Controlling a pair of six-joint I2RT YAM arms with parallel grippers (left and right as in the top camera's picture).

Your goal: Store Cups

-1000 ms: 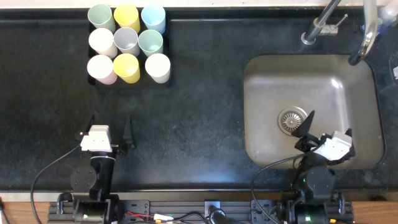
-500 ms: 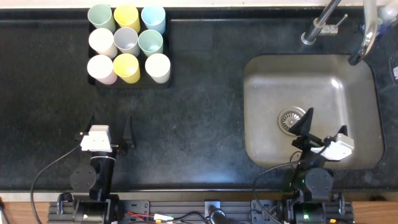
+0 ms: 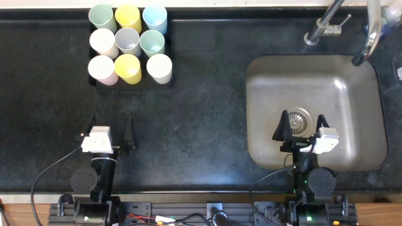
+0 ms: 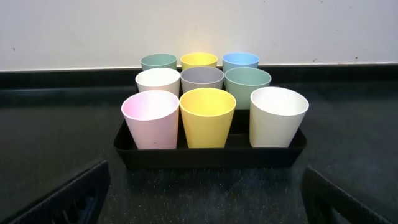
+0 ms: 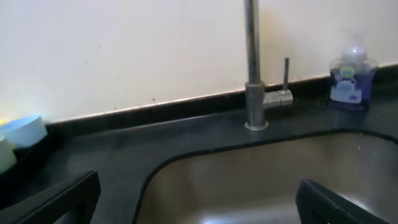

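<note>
Several pastel cups stand upright in three rows inside a black tray (image 3: pixel 168 80) at the back left of the dark counter; the left wrist view shows the tray (image 4: pixel 211 155) with a pink cup (image 4: pixel 150 119), a yellow cup (image 4: pixel 208 116) and a white cup (image 4: pixel 278 116) in its nearest row. My left gripper (image 3: pixel 112 133) rests open near the front edge, well short of the tray, with nothing between its fingers. My right gripper (image 3: pixel 301 127) is open over the steel sink (image 3: pixel 264 75), holding nothing. A blue cup (image 5: pixel 22 132) shows far off in the right wrist view.
A tap (image 3: pixel 323 25) stands behind the sink, seen as a tall tap (image 5: pixel 252 68) in the right wrist view with a soap bottle (image 5: pixel 349 79) beside it. A light wall runs along the counter's back. Bare dark counter (image 3: pixel 201 119) lies between tray and sink.
My right gripper has swung from a tilted pose at the sink's front right to point straight up the picture, shifting left toward the drain. The left arm and cups stayed still.
</note>
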